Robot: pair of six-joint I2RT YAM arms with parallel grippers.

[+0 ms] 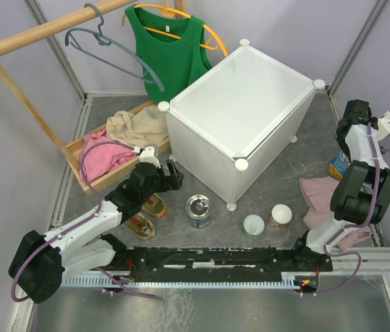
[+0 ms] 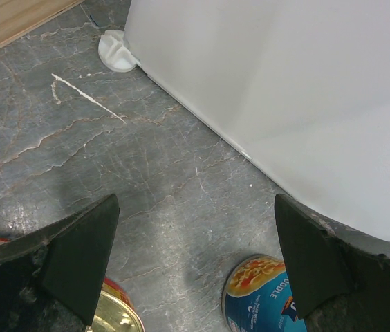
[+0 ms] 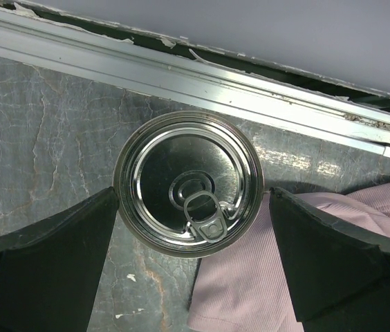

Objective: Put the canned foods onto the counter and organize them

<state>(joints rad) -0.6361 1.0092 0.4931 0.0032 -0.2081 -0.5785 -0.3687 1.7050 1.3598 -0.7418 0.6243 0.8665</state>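
The right gripper point(image 3: 193, 207) hangs released, jaws wide, directly over a tall steel can point(image 3: 188, 181) standing upright on the bench point(image 3: 43, 145), between an aluminium rail point(image 3: 181, 77) and a pink cloth point(image 3: 250, 277). Recommended: descend straight — can centred between the jaws, cloth kept clear — then close below the rim. The left gripper point(image 2: 195, 207), also released, hovers near the oval tins point(image 1: 155, 205). No can stands on the counter point(image 1: 243, 104) yet.

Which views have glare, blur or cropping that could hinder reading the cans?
Top external: evenly lit and sharp; the counter top is bright, not blown out. Left wrist: the counter's wall washes to featureless white, the left tool looks soft-edged, the blue-labelled can is cropped by the bottom edge. Right wrist: the steel can is crisp, its lid showing mirror reflections.
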